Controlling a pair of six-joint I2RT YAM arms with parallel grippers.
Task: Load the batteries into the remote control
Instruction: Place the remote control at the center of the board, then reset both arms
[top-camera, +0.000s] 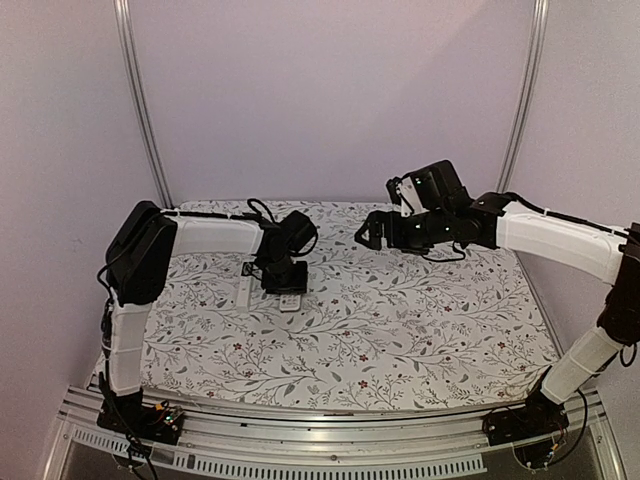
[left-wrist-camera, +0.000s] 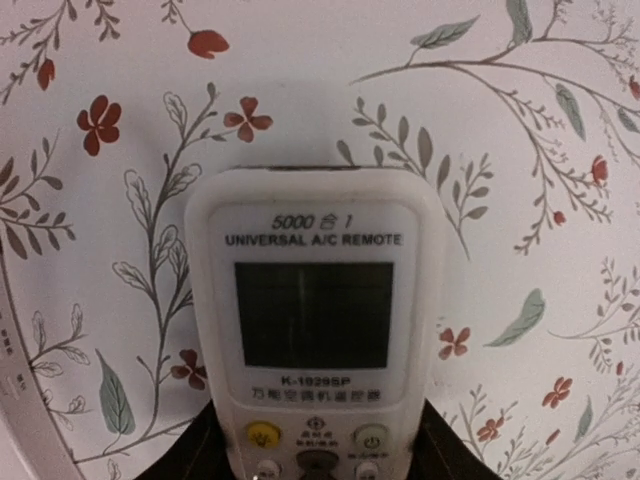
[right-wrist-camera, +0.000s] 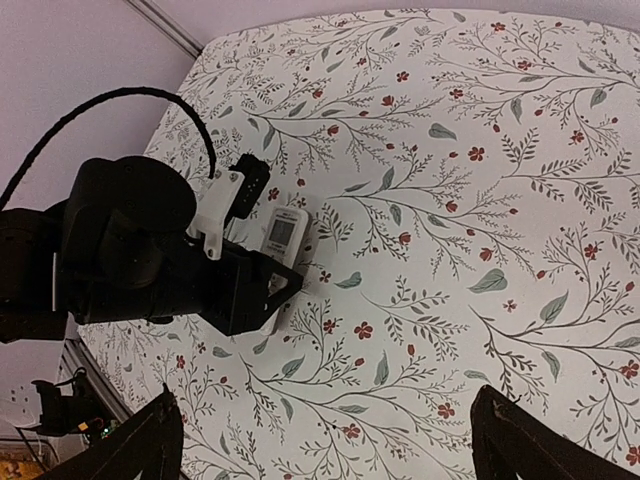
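- Dim, pinkish cast in all views; light soft, diffuse.
- L wrist: faint shadow round remote (left-wrist-camera: 315, 320) top; fisheye bowing at edges.
- Top view sl. grainy.

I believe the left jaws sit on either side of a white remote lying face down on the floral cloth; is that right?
Not quite: the white remote lies face up, its screen plain in the left wrist view. The left gripper does have its jaws on either side of it on the floral cloth.
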